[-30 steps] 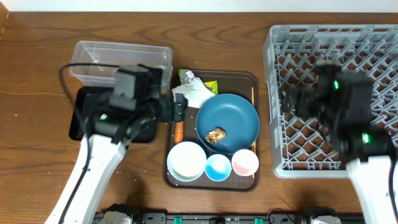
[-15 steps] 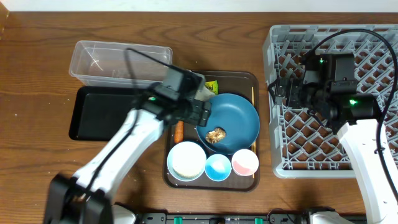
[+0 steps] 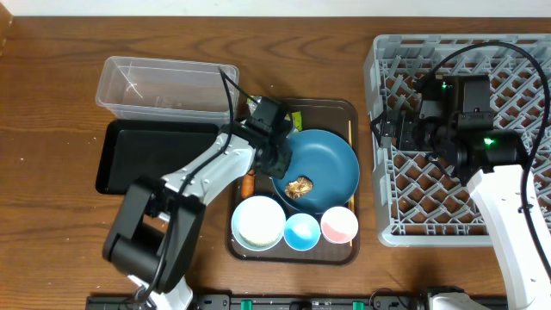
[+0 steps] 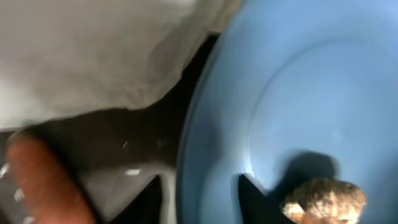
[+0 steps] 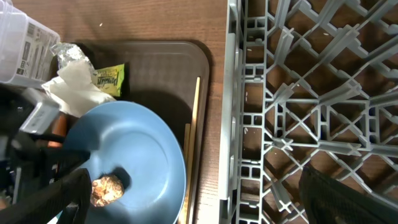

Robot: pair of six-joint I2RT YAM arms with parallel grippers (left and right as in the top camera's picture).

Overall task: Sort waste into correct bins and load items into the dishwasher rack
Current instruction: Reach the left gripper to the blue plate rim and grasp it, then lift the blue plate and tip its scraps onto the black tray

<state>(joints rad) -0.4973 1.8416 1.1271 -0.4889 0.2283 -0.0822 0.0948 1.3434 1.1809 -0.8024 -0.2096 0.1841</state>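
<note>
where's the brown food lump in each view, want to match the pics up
Overhead: the small brown food lump sits near the centre, on the lower part of the blue plate.
Left wrist: bottom right corner, on the plate's inner surface.
Right wrist: bottom left, on the plate.
Shared landmark: the blue plate beneath it.
</note>
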